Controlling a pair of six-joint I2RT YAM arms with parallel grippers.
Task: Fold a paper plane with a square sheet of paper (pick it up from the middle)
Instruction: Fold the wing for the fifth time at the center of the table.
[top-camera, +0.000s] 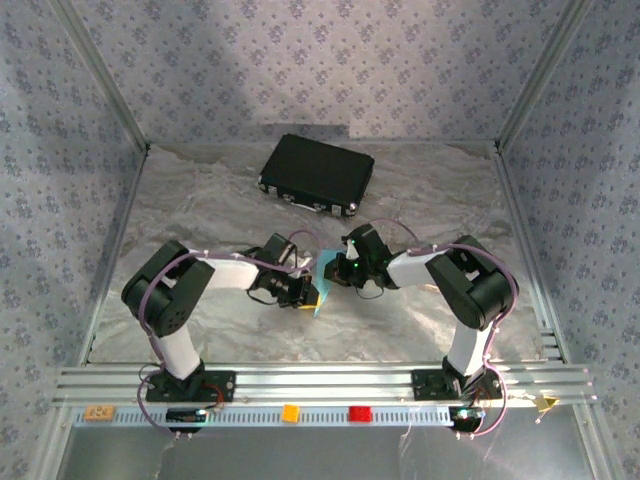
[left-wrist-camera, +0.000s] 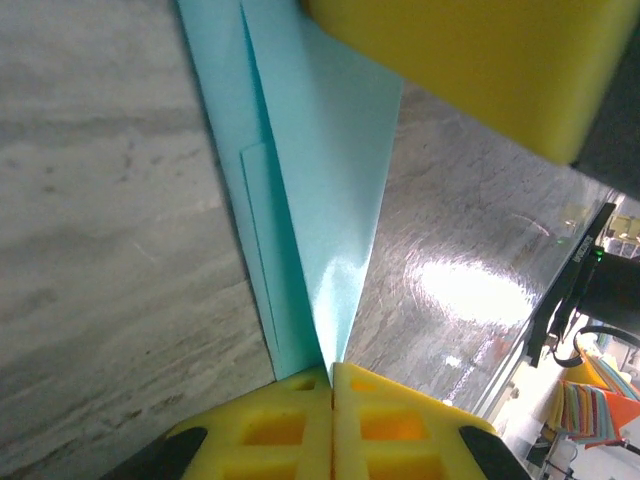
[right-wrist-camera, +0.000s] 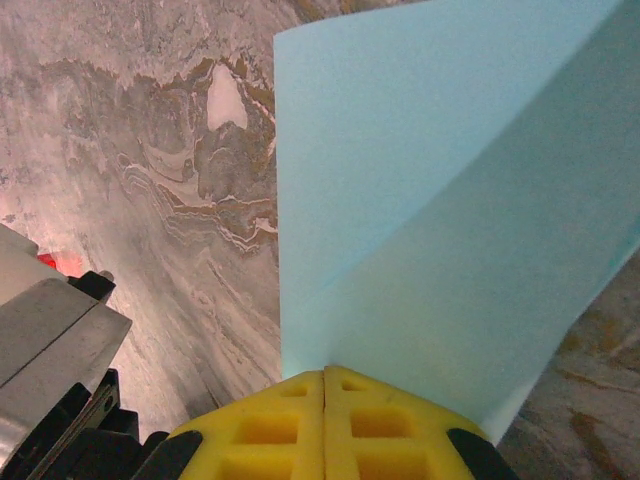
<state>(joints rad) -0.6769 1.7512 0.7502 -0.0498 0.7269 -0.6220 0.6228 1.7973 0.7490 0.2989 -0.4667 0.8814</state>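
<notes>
Left gripper (top-camera: 303, 292) and right gripper (top-camera: 347, 270) both pinch tight on the blue sheet (top-camera: 322, 285). It's between them, long axis 12-to-6, left at 8 o'clock, right at 2.

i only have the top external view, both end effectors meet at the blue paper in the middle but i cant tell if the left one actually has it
Observer: It does. In the left wrist view the left end effector has its yellow fingers pressed together on a narrow pointed corner of the blue paper.
Operator: ok and the right one
Observer: In the right wrist view the right end effector is shut on an edge of the paper, just where a diagonal fold begins.
Operator: any folds on the left side
Observer: Yes. The left wrist view shows overlapping layers, with a long crease running down to the gripped tip.
</notes>
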